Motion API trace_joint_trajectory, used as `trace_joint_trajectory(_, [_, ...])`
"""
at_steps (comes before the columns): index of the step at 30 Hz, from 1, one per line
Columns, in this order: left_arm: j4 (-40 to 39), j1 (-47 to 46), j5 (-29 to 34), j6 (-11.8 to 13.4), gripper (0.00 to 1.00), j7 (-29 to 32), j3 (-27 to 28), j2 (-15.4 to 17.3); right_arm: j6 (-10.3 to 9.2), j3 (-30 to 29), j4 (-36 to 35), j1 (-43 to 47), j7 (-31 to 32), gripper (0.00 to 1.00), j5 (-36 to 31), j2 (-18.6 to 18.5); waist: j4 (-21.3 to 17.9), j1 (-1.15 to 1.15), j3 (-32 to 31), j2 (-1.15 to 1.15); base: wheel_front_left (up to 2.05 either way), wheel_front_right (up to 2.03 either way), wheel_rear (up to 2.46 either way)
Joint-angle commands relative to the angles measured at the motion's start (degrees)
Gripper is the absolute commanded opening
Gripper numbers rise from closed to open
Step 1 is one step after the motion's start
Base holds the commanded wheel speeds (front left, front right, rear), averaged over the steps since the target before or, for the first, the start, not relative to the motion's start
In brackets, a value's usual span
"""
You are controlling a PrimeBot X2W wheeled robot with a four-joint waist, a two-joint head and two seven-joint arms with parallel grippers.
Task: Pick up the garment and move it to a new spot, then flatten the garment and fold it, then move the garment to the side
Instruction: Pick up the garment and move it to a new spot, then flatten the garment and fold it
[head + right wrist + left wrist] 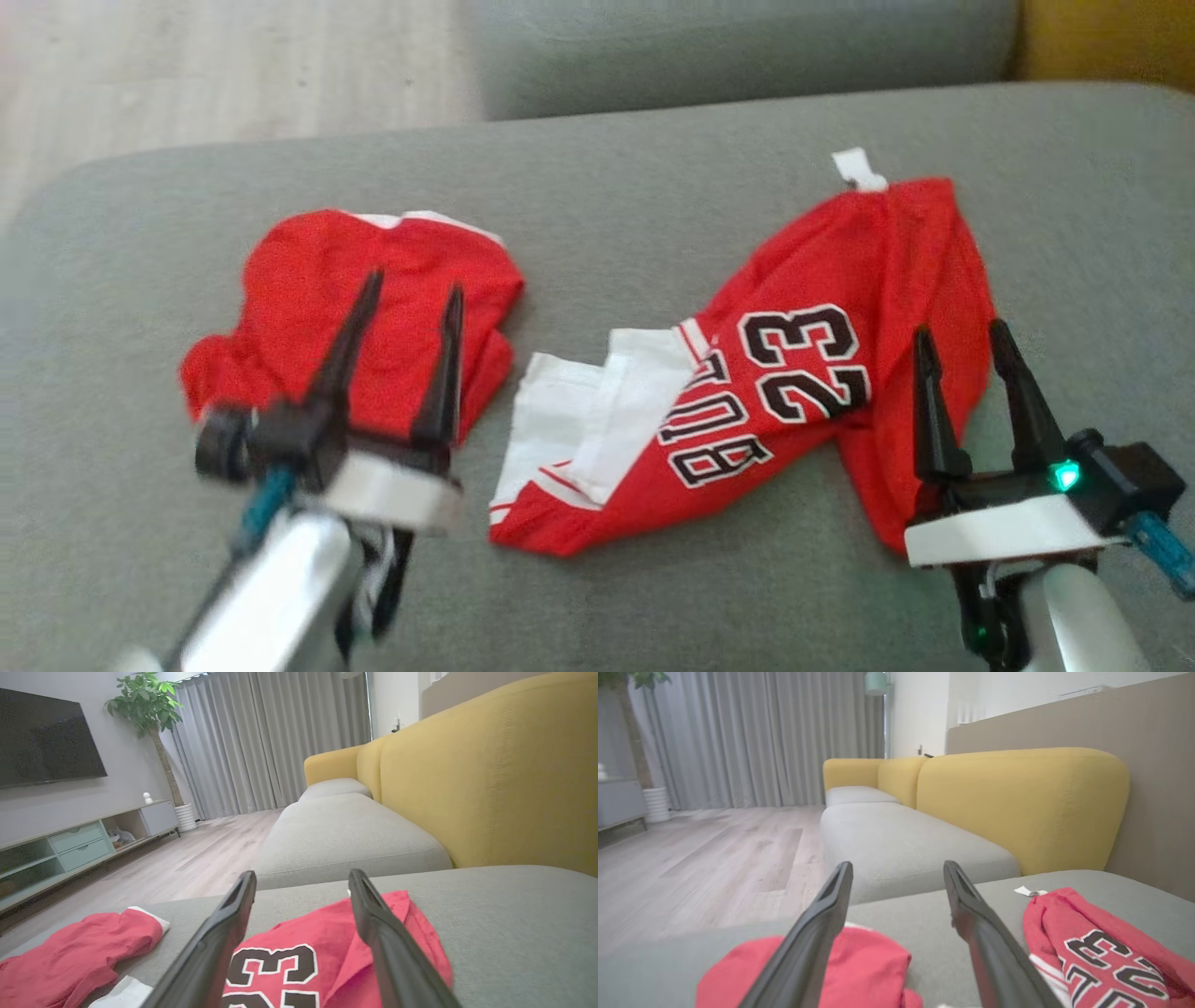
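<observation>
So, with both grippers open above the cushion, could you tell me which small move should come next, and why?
Probably lower the right gripper onto the numbered jersey and close on its right edge. Both it and the left gripper stand open and empty, the jersey lies crumpled on the grey cushion, and that gripper hovers over its red cloth.

The red jersey [840, 261] carries the number 23 in black and, beside it, the letters BUL.
</observation>
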Motion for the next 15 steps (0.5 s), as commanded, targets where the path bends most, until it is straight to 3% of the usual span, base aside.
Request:
trace_joint_trajectory(1, [-2.4,-1.1,0.7,0.5,1.0,-0.3,3.2,0.5,-0.04,1.1,-2.2,-0.9,-0.6,1.0,-0.5,-0.3,1.8,0.01,-1.4,0.0,0.0,0.0,0.0])
trace_joint_trajectory(7, [-5.5,9.6,4.3,1.3,1.0,-0.3,7.9,-3.4,-0.04,1.0,-2.3,0.3,-0.6,1.0,-1.0,-0.3,2.9,0.01,-1.6,0.0,0.0,0.0,0.0])
trace_joint_trajectory(15, [-4.8,10.7,8.8,-3.0,1.0,-0.3,11.0,-6.5,-0.04,0.5,1.1,1.0,-0.6,1.0,-2.3,-0.3,2.4,0.01,-0.7,0.0,0.0,0.0,0.0])
